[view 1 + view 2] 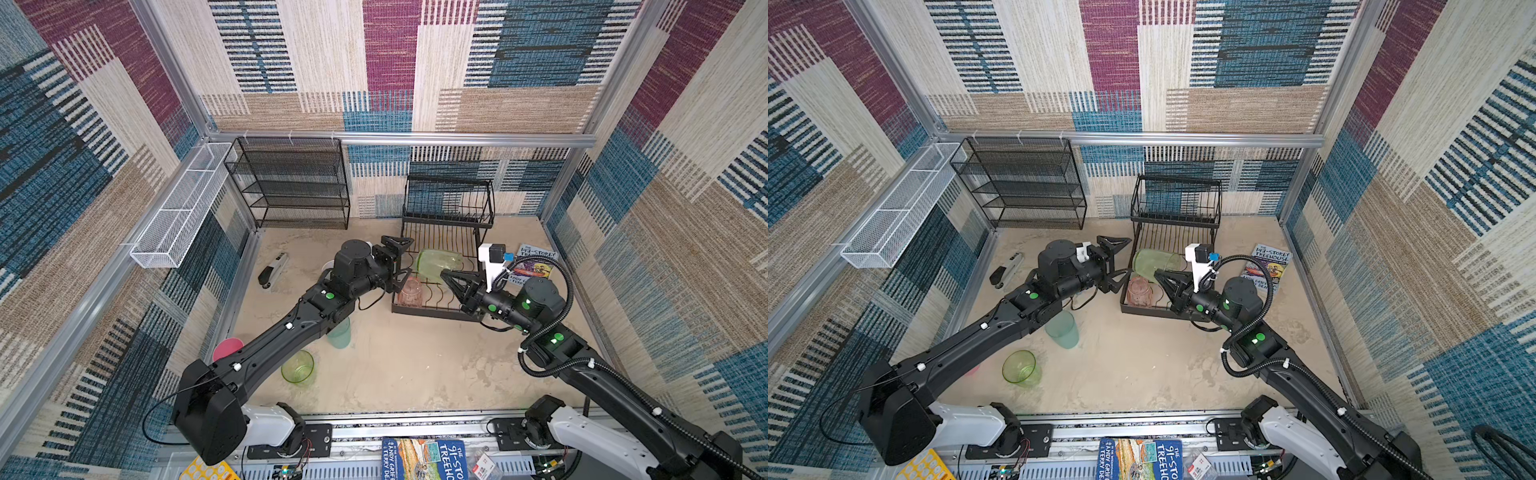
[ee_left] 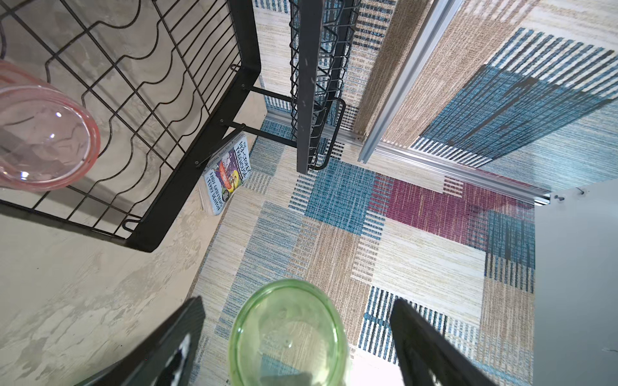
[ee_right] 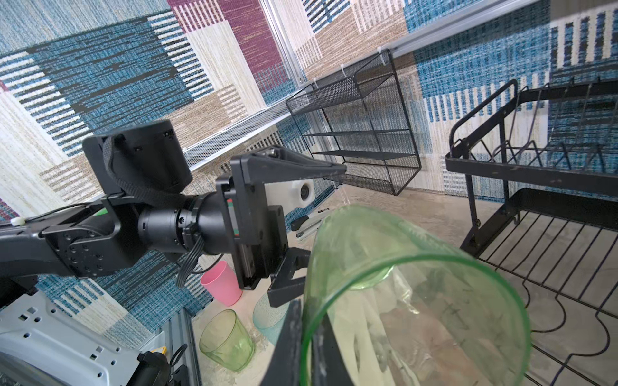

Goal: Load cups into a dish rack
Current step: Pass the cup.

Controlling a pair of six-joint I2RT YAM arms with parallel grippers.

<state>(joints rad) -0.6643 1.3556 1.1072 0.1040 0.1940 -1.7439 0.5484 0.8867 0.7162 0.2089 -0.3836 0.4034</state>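
1. The green tumbler (image 1: 440, 262) lies on its side, long axis across the dish rack (image 1: 448, 216), mouth toward the right hand (image 1: 445, 275), base toward the left hand (image 1: 401, 258)
2. It is translucent, rack wires showing through
3. It hangs over the rack's lower tray, near the tabletop's far edge
4. The wrist views show the grips: right hand clamped on its rim, left fingers (image 2: 157, 344) spread clear of its base

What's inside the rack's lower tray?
One peach-pink cup, near-left corner. The right gripper holds a green tumbler above; both cover part of the tray.
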